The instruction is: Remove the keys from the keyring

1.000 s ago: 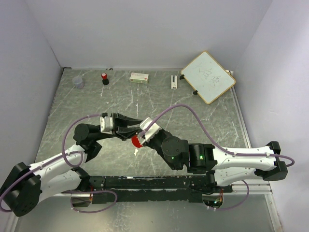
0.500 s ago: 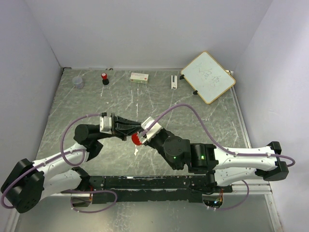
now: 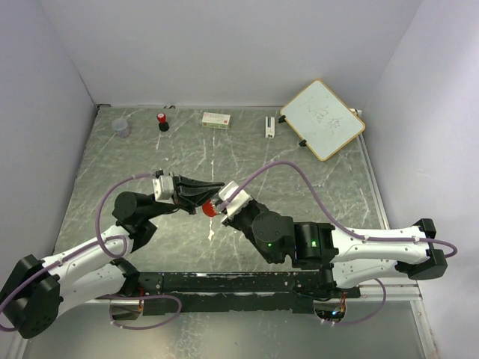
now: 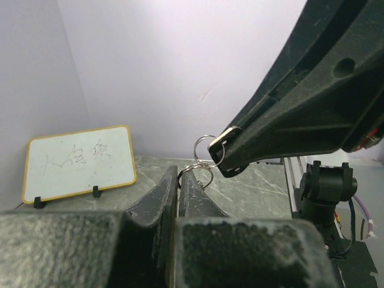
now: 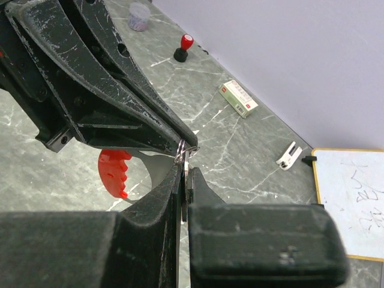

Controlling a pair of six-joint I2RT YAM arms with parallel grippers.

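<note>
Above the middle of the table, my left gripper (image 3: 219,188) and right gripper (image 3: 218,203) meet tip to tip. In the left wrist view, the left gripper (image 4: 178,175) is shut on a thin silver keyring (image 4: 203,171). The right finger comes in from above with a second loop (image 4: 210,146) at its tip. In the right wrist view, the right gripper (image 5: 186,169) is shut on a thin flat metal piece, which looks like one of the keys (image 5: 186,163), threaded on the rings (image 5: 186,149). A red toothed tag (image 5: 114,171) hangs beside them. The rest of the keys are hidden.
Along the back stand a clear cup (image 3: 121,127), a red-capped black bottle (image 3: 162,121), a small box (image 3: 216,119), a white clip (image 3: 269,126) and a tilted whiteboard (image 3: 322,118). A small pale speck (image 3: 212,233) lies on the table under the grippers.
The left gripper has gone from partly open to shut on the ring. The left gripper tip and the red tag have shifted slightly toward the back of the table.
</note>
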